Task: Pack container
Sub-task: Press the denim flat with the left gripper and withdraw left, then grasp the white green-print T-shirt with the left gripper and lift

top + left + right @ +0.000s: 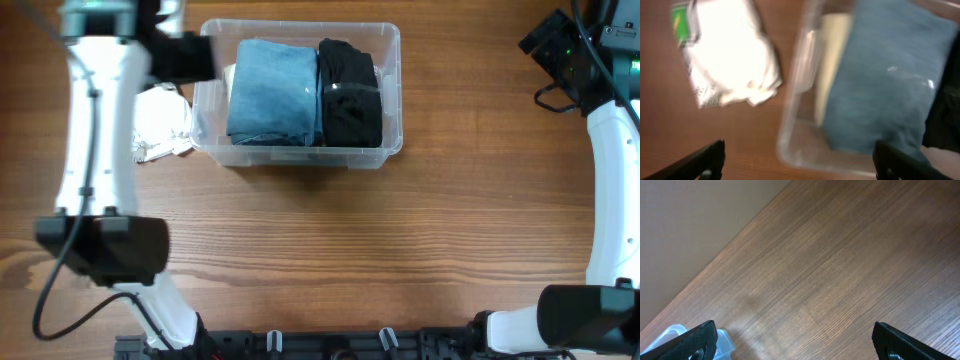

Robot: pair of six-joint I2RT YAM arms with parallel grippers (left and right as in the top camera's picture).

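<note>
Starting with the left gripper [799, 150]: its fingers are spread wide at the bottom corners of the wrist view with nothing between them, so it's empty. It hangs right over the left end wall of the container [801, 65].

The bit that matters is the white bundle [727, 55]. It lies on the table [350, 250] outside that wall, just beside it, on the side away from the clothes. From the left gripper it's a short hop outward, and we reckon that's the next thing to go in. We can't call a long axis on it, since we can't see all of it.

Inside the container, a cream piece [832, 55] stands against the left wall. Next to it is the blue garment [272, 90], then the black garment [350, 92]. The container's long side runs left to right at the far edge of the table, and it looks pretty full, so any gap will be tight.

The right gripper [795, 330] is well off at the far right corner, also spread and empty, so the left arm is clearly nearer.

The table is bare wood grain with plenty of room in front. Past its edge we only see a plain tan surface [690, 220].
</note>
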